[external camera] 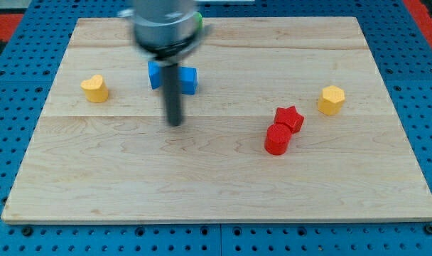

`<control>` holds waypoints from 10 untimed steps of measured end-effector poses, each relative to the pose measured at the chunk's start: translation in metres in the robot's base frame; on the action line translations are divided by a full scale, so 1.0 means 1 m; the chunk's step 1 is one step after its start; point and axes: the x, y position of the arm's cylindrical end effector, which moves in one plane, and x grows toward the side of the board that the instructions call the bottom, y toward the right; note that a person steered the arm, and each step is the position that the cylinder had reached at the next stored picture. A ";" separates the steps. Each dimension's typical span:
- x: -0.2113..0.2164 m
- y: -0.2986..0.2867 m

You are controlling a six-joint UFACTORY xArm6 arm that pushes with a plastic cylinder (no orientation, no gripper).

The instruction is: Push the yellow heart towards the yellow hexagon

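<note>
Pale wooden bench (223, 185) w/ visible plank seams sits on a blue pegboard; a strip of red shows at the far corners. From the far edge, a blurred grey arm housing reaches down and ends in a dark rod. My tip (175, 122) touches the bench left of centre. This tool has no jaws to open or close and grips nothing; it only pushes.

Yellow heart (95, 88), the task's block, sits near the left edge, well apart from my tip and to its left, slightly farther back. Yellow hexagon (331, 99), the goal, sits near the right edge, approx. level w/ the heart, so the heart needs to cross most of the bench rightward.

A blue block (189, 77), shape unclear, lies just behind the rod, partly hidden by it. A red star (289, 118) and a red cylinder (277, 139) touch each other, right of centre, near the hexagon.

Judgement: my tip is on the wrong side, between heart and goal; it likely has to get round to the heart's left before pushing.
</note>
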 end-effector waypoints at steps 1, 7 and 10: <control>-0.045 -0.154; -0.095 -0.100; -0.071 0.135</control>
